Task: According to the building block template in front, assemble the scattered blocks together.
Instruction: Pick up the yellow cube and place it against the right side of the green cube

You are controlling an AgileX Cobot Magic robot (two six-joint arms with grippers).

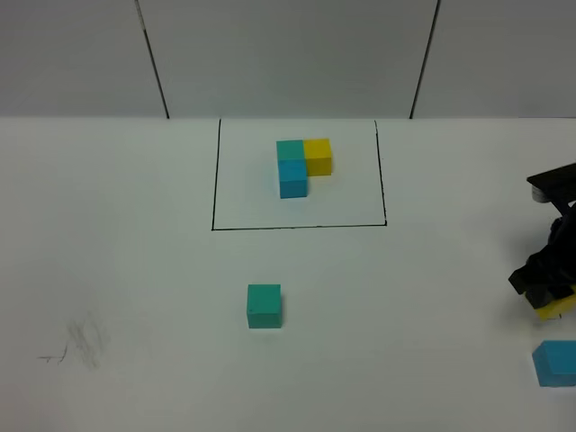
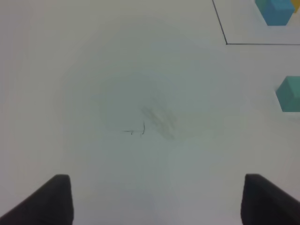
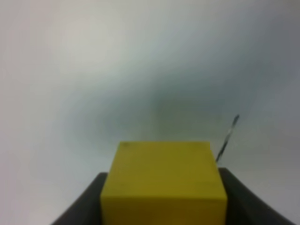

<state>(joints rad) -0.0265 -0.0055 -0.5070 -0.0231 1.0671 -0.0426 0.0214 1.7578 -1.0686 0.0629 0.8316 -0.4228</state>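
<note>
From the high camera, the building block template (image 1: pixel 301 165) sits inside its black frame (image 1: pixel 297 227) at the far middle of the table (image 1: pixel 135 270): teal-green and yellow cubes side by side, with a sky-blue cube in front of the teal-green one. The loose teal-green block (image 1: pixel 264 305) lies alone in front of the frame. At the right edge, the right end effector (image 1: pixel 551 301) is down over the yellow block (image 1: pixel 558 310), and the sky-blue block (image 1: pixel 555 363) lies just beside it, nearer the camera.

The left wrist view shows the left end effector (image 2: pixel 157 201) with its fingers (image 2: pixel 56 197) spread wide and nothing between them. It hangs over bare table and a grey smudge (image 2: pixel 157 123), with the teal-green block (image 2: pixel 289 93) off to one side.

In the right wrist view, the yellow block (image 3: pixel 164 173) fills the gap of the right end effector (image 3: pixel 164 199). The dark fingers (image 3: pixel 89 201) press against both of its sides, so it looks clamped.

The main risk is a shallow or off-centre grip. The smooth cube could twist or slip on the lift and then land skewed beside the teal-green block. A swing close to the table could also knock the sky-blue block off the edge.
</note>
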